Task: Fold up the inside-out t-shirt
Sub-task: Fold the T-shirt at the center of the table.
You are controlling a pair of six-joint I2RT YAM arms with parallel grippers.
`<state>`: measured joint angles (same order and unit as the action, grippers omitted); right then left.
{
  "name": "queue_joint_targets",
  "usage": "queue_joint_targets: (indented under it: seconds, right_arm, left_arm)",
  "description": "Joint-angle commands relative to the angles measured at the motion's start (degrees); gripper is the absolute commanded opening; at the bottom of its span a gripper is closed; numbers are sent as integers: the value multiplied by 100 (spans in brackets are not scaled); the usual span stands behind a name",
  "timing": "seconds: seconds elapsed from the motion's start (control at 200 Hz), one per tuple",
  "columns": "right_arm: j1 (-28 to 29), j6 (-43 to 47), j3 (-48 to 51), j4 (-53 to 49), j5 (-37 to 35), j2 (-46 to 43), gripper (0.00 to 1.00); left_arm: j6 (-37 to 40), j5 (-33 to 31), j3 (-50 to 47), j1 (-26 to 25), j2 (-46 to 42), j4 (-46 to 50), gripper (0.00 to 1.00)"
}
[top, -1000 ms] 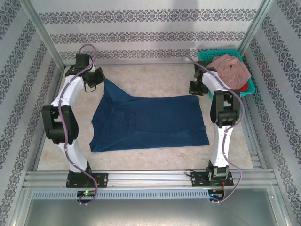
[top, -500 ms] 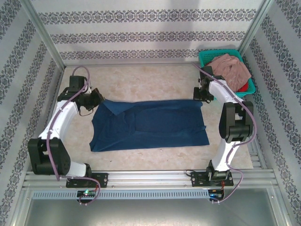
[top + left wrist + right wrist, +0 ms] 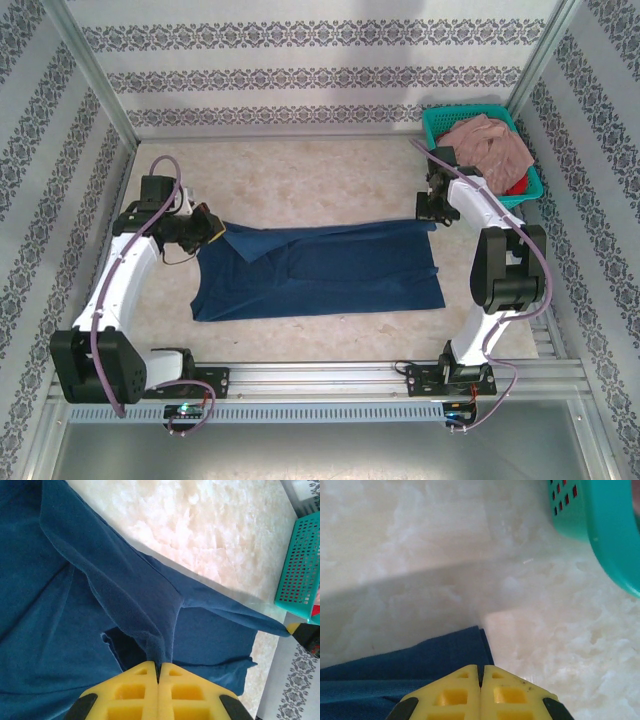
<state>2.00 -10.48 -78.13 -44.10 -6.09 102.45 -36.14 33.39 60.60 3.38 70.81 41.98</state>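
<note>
In the far right corner of the table [image 3: 300, 175] stands a teal basket [image 3: 531, 187]. Inside it lies a dusty pink garment [image 3: 488, 145], with something red [image 3: 518, 187] beside it. The navy t-shirt [image 3: 320, 270] lies spread in the middle of the table, between the two arms. The left gripper [image 3: 212, 226] is clenched on its far left corner, and the right gripper [image 3: 428, 213] on its far right corner. Compared with one second ago, both grippers are nearer to the front. The far edge has come with them, so the shirt makes a narrower band.
</note>
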Motion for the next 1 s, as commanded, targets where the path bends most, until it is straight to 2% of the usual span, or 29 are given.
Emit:
queue_joint_targets:
  seconds: [0.0,0.255,0.435,0.62,0.72,0.864,0.994]
  right_arm:
    - [-33,11,219,-272,-381,-177,5]
    - [95,-193,780,-322,-394,-517,8]
    - [284,-366,1131,-71,-122,-698,10]
    - [574,-324,1112,368,-75,-797,11]
    - [614,-263,957,497,-68,-784,9]
    - [622,-308,918,206,-208,-804,9]
    - [565,-577,1266,-45,-171,-877,10]
  left_arm:
    - [-79,238,-8,9,-160,397,0]
    - [105,-92,-56,198,-126,465,0]
    - [175,-156,52,379,-111,442,0]
    - [327,-75,161,701,-204,606,0]
    - [364,85,122,717,-180,630,0]
    - [454,158,-72,717,-292,798,0]
    - [544,284,-373,717,-370,983,0]
